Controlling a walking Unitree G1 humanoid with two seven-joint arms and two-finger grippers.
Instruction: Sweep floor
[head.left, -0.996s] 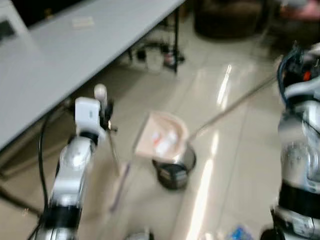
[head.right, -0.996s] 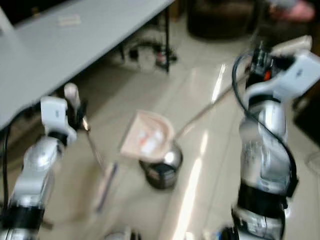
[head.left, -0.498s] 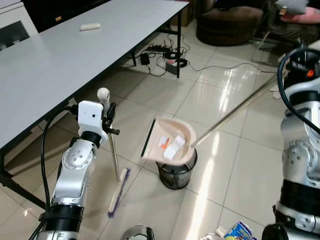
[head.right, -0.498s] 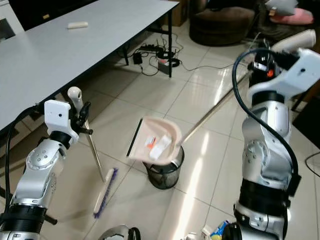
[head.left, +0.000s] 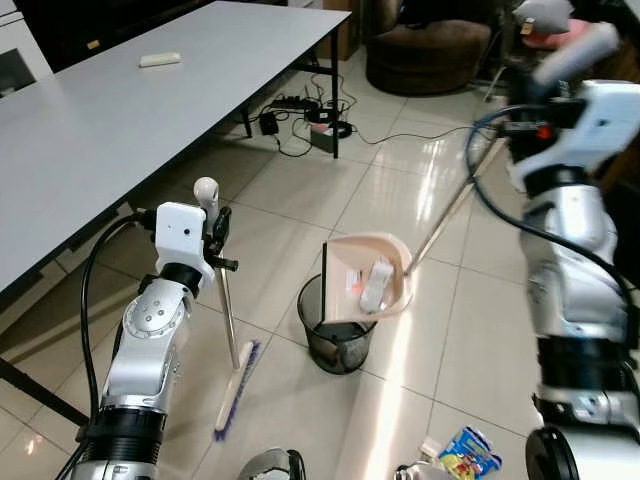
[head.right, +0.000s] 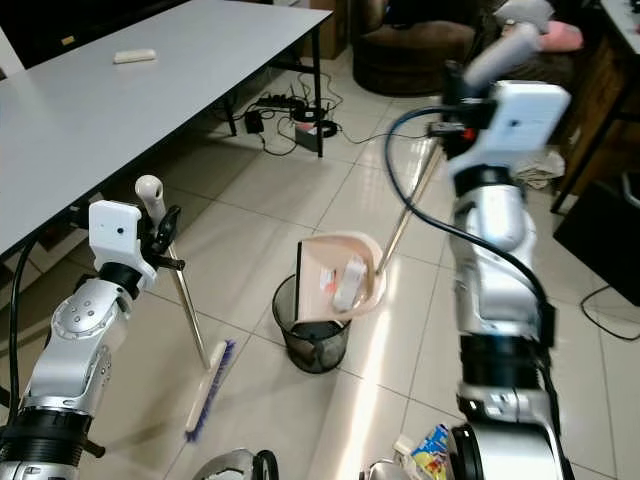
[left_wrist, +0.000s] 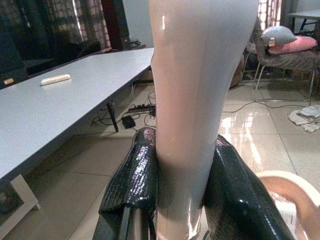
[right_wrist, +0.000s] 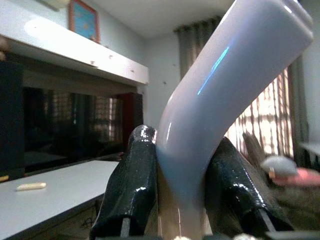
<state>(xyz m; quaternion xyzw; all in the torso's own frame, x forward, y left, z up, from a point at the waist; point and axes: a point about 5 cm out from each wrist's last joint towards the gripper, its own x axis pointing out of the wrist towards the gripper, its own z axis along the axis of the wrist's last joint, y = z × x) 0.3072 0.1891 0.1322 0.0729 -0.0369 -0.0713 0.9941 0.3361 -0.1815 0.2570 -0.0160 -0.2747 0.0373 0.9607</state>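
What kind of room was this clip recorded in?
Probably a home living or work room: a tiled floor, a long grey table, a dark armchair at the back, and a power strip with cables under the table.

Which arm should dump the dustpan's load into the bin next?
Right. The right claw grips the dustpan handle, and the pan, tilted steeply, hangs over the bin with litter inside. The left claw is clamped on the broom.

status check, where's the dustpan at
Left end effector shut on broom. Right end effector shut on dustpan handle, pan tilted over bin. Litter on floor nearby.
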